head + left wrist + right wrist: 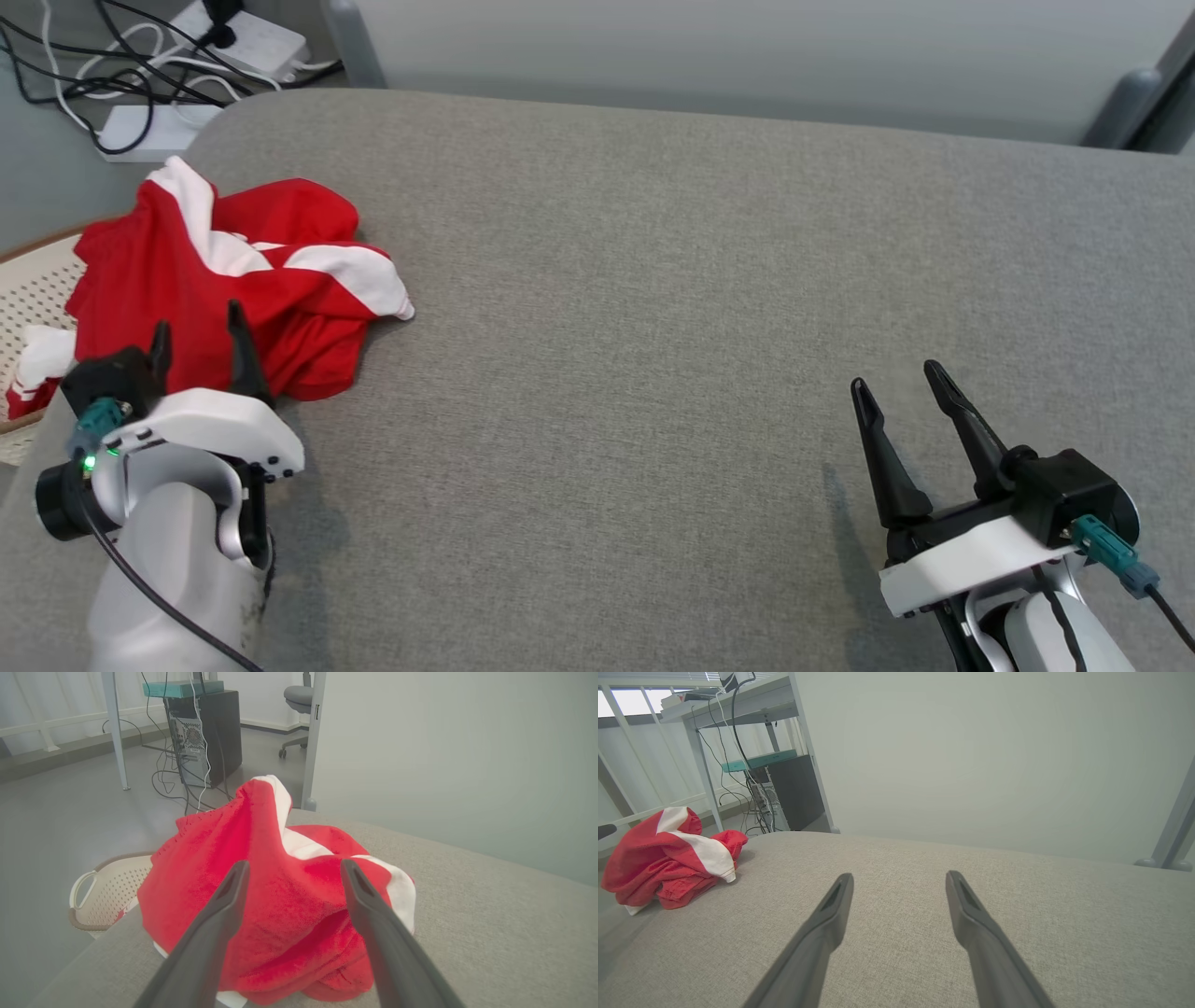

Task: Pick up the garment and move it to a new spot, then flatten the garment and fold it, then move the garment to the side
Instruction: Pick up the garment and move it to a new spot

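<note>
You're in an office; a PC tower (219,732) stands under a desk (738,697); a chair (299,694) beyond; power strips (247,37) on the floor.

**Both hands spread, gripping nothing**

The left hand (198,317) sits at the lower left of the head view on its pale forearm (159,579), its two dark fingers held apart. The right hand (894,375) is at the lower right, fingers likewise parted and leaning slightly leftward

One garment (233,271), two grippers: left gripper (198,317), right gripper (894,374). One basket (110,884), one table (653,280), one computer tower (210,732), one chair (299,695), seemingly two power strips (140,131).
</note>
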